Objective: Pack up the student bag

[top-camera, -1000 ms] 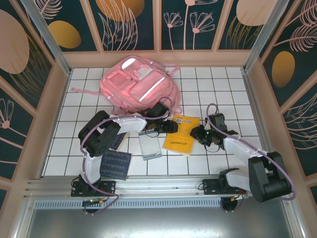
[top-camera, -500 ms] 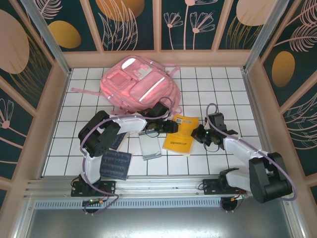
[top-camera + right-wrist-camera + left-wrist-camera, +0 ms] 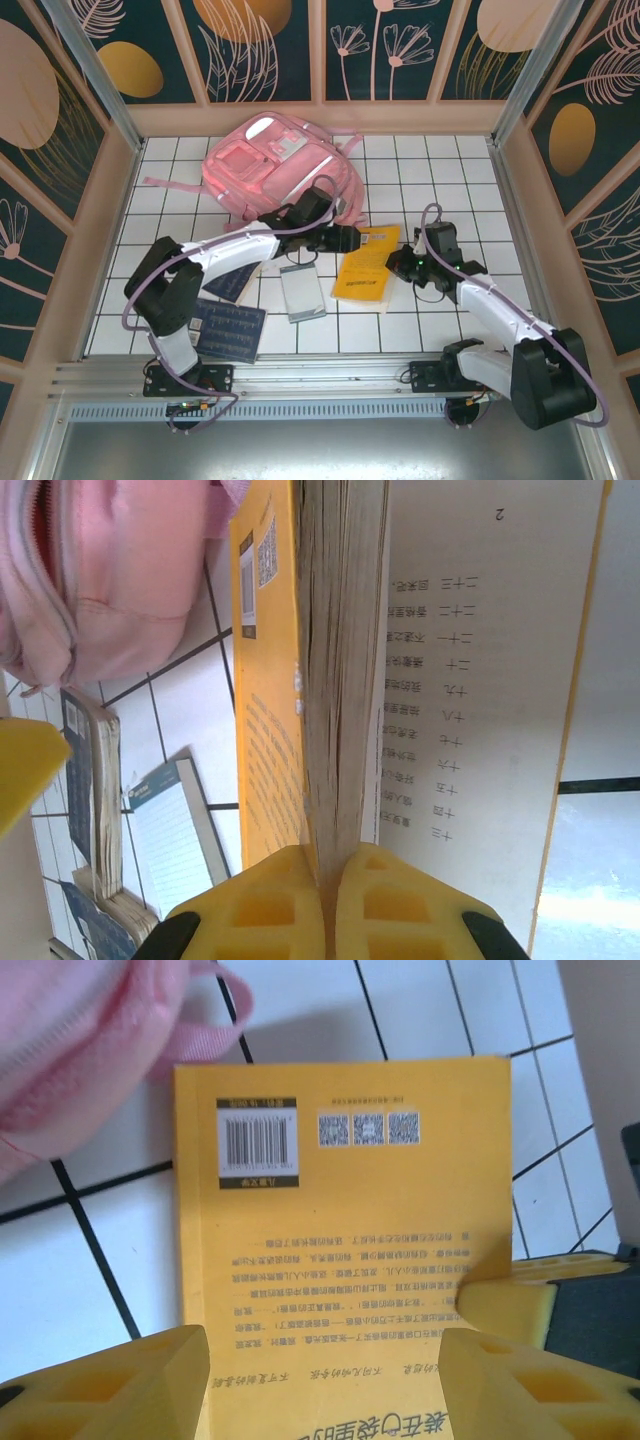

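Note:
The student bag (image 3: 270, 165), a large pink backpack, lies at the back of the table; its pink fabric also shows in the left wrist view (image 3: 80, 1040) and the right wrist view (image 3: 120, 570). In front of it lies a yellow book (image 3: 365, 268), back cover and barcode up (image 3: 340, 1210). My right gripper (image 3: 398, 262) is shut on the page block at the book's right edge (image 3: 335, 680), fingers pinched together (image 3: 330, 905), while one cover hangs open beside it. My left gripper (image 3: 345, 238) is open over the book's left part, its yellow fingertips (image 3: 130, 1380) standing wide apart.
A grey-edged lined notepad (image 3: 302, 292) lies just left of the yellow book. Dark blue books (image 3: 233, 332) sit at the front left near the left arm's base. The enclosure's walls ring the white tiled table (image 3: 450, 180).
My left arm has risen, keeping its gripper over the book's left edge and opening wider. My right gripper has shut on the book's right edge; the book has turned slightly.

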Controlling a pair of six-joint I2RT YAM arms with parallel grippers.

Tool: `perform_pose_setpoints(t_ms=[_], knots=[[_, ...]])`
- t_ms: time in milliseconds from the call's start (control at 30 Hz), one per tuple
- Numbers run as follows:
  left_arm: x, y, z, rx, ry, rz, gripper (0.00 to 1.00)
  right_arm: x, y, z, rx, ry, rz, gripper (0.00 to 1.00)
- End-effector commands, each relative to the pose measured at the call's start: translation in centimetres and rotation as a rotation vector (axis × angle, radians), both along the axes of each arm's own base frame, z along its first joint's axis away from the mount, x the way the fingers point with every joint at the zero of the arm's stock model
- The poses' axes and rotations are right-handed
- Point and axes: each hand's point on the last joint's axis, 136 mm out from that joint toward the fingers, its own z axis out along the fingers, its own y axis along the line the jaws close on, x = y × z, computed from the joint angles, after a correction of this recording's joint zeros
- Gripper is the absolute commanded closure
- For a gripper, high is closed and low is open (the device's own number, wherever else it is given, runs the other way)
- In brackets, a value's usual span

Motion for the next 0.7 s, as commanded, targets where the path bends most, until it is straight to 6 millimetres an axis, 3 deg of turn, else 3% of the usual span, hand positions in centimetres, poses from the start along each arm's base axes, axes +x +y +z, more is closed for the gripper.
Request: perform_pose_setpoints(t_ms=[0,67,100,500,667], knots=[[0.5,1.9,0.4,-0.011,0.013,0.017,0.37,1.7,0.7,4.6,0.041,-0.153,0.025,1.0],[0.5,2.3,0.2,-0.032,0.024,0.014,0.36,1.7,0.7,5.3,0.046,-0.171,0.03,1.0],[0.3,2.4,1.4,-0.058,0.004,0.002,0.36,1.7,0.7,5.8,0.049,-0.184,0.032,1.0],[1.3,5.1,6.4,-0.139,-0.157,0.017,0.31,1.4,1.5,13.1,0.11,-0.376,0.1,1.0],[1.1,4.8,7.8,-0.202,-0.186,-0.051,0.29,0.7,2.6,15.9,0.169,-0.442,0.179,1.0]])
